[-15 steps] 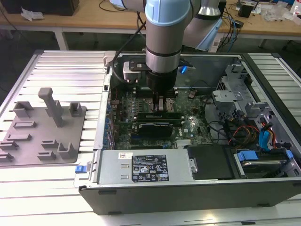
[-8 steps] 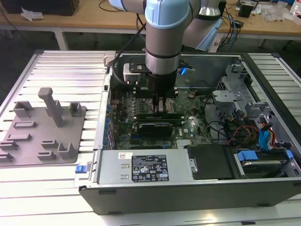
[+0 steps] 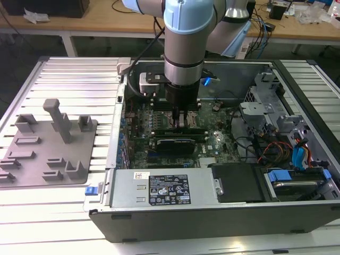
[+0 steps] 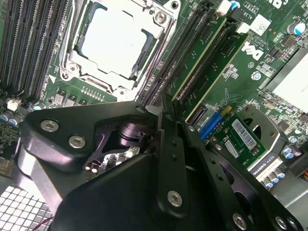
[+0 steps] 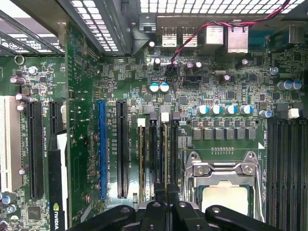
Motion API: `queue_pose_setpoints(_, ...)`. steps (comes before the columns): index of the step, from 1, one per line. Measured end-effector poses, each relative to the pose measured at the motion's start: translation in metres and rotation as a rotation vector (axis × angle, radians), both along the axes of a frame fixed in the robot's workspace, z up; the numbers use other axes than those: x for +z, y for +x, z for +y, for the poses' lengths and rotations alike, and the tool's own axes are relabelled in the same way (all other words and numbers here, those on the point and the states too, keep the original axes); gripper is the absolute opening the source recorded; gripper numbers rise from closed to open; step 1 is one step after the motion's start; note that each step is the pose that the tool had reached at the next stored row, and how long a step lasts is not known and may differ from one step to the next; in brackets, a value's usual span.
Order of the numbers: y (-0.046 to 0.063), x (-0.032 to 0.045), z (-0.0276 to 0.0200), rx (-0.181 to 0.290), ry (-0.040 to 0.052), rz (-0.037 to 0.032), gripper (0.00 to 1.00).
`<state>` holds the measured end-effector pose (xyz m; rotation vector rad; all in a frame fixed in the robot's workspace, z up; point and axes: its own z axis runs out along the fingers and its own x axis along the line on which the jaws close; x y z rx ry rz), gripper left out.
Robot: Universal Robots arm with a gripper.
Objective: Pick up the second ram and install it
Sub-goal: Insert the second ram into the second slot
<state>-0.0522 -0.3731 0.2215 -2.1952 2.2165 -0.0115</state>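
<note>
slatted metal table [image 3: 69,79], grey tray [image 3: 40,153], open computer case [image 3: 212,219]

Large black-and-white printed label [image 3: 169,192] on the grey power-supply cover [image 3: 159,186], lower middle of the exterior view; small white sticker [image 3: 141,176] at its upper left. Wording of neither made out. In the second wrist view, barcode sticker [image 4: 243,134] on the graphics card [image 4: 250,144]. In the first wrist view, white lettering [image 5: 111,149] between the expansion slots.
</note>
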Motion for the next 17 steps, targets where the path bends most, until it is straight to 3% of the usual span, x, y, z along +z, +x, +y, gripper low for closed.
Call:
queue_pose_setpoints(4, 0.0, 0.0023, 0.0, 0.0, 0.0, -0.0001, 0.17)
queue_pose_setpoints(7, 0.0, 0.017, 0.0, 0.0, 0.0002, -0.0001, 0.17)
queue_pose_setpoints(11, 0.0, 0.0499, 0.0, 0.0, -0.0002, 0.0, 0.17)
queue_pose_setpoints(14, 0.0, 0.0582, 0.0, 0.0, -0.0013, -0.0002, 0.17)
queue_pose_setpoints(17, 0.0, 0.0583, 0.0, 0.0, -0.0025, -0.0001, 0.17)
